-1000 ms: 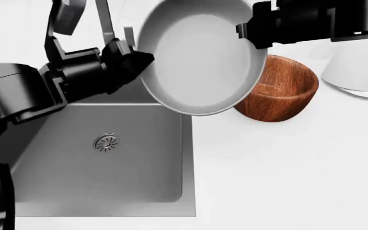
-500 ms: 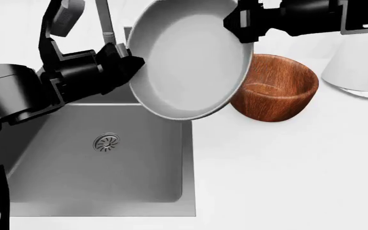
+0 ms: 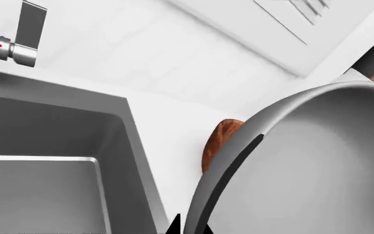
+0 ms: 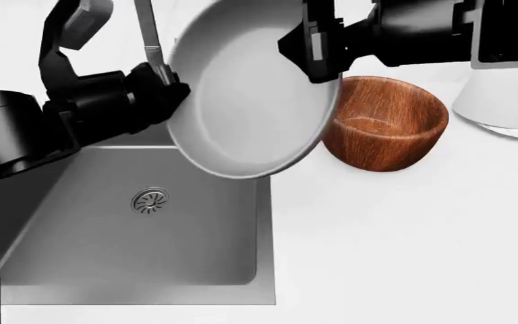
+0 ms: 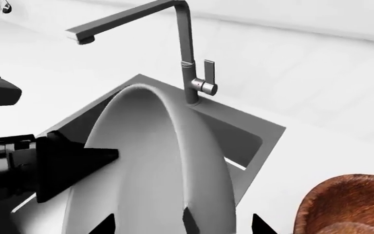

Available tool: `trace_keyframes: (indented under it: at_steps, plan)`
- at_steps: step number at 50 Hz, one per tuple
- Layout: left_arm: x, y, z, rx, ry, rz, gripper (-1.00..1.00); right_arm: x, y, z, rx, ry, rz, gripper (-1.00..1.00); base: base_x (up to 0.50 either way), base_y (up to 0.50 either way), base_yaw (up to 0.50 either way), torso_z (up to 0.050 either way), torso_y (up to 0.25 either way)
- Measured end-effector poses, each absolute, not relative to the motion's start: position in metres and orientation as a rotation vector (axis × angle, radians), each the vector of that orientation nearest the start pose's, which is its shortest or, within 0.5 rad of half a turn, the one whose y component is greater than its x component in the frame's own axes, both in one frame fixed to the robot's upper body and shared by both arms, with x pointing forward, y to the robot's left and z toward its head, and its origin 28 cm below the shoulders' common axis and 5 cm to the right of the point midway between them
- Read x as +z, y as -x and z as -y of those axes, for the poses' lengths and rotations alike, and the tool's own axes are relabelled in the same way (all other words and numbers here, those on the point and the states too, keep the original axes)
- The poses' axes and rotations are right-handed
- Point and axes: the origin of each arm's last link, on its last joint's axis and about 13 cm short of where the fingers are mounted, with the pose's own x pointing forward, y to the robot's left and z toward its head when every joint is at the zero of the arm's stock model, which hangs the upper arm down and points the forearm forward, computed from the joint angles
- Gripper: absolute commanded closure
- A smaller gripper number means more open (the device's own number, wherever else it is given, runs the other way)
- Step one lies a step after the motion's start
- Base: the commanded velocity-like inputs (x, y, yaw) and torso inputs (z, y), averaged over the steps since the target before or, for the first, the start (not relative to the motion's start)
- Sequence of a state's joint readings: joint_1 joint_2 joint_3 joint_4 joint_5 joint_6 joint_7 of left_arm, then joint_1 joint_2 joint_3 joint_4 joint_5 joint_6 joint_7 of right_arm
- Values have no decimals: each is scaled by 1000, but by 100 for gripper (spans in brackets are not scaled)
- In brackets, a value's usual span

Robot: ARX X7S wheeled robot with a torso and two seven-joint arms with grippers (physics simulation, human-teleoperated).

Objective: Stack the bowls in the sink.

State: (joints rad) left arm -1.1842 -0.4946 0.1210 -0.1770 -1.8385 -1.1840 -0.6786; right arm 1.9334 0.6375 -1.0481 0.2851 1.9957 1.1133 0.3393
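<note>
You hold the grey bowl (image 4: 245,94) tilted over the sink (image 4: 133,263), both grippers (left (image 4: 170,94), right (image 4: 318,50)) clamped on its rim.

White bench with a sunk sink

The bench (image 4: 394,256) is plain white; the grey sink (image 4: 133,223) is set into its left part, a round drain (image 4: 149,201) in its floor and a faucet (image 5: 185,63) at its back edge. A wood bowl (image 4: 390,128) stands on the bench right of the sink, a white object (image 4: 502,94) further right.
</note>
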Motion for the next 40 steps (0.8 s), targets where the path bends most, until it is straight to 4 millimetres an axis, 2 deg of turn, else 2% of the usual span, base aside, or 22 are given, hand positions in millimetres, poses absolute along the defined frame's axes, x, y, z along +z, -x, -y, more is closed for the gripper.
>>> trace_keyframes:
  at_steps: [15,40]
  plan:
    - [317,-286,-256,-415,374,-360,100,402,-279,116,714,18,-383,-100,0,0,0,0,0]
    - [342,-236,-281,-161,229,-378,100,396,-292,121,718,-34,-364,-100,0,0,0,0,0]
